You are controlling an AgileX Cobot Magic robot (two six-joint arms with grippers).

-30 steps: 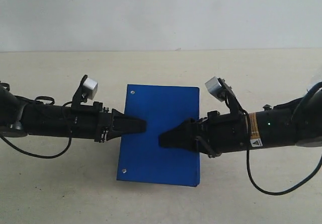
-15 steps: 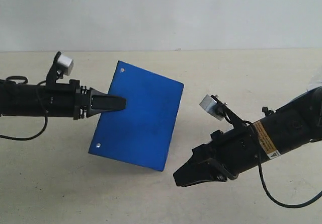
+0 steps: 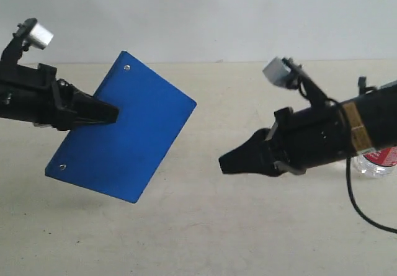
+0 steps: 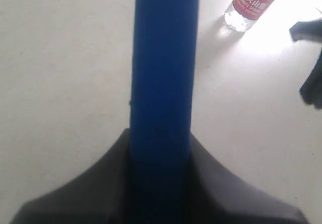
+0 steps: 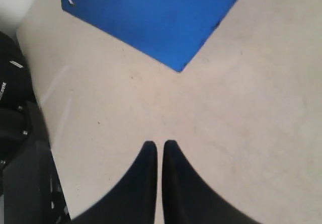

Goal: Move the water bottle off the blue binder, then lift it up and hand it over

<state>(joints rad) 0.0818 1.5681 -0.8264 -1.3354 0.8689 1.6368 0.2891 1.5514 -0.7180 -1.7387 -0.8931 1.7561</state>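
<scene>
My left gripper (image 3: 111, 112) is shut on one edge of the blue binder (image 3: 127, 136) and holds it tilted in the air above the table. In the left wrist view the binder (image 4: 163, 63) shows edge-on between the black fingers (image 4: 100, 178). My right gripper (image 3: 224, 163) hangs in the air to the right of the binder, shut, with nothing between its fingertips (image 5: 149, 151); the right wrist view shows the binder (image 5: 161, 17) ahead of it. The water bottle (image 3: 377, 162) stands on the table at the far right, mostly hidden behind the right arm. Its red-and-white label is clear in the left wrist view (image 4: 255, 2).
The beige table (image 3: 205, 226) runs back to a pale wall (image 3: 198, 15). A black cable (image 3: 366, 208) hangs from the right arm. The left arm's black body (image 5: 20, 148) shows at the edge of the right wrist view.
The left gripper has lifted the binder off the table, up and to the left, tilting it more. The right gripper let go of the binder, shut, drew back right and rose.
</scene>
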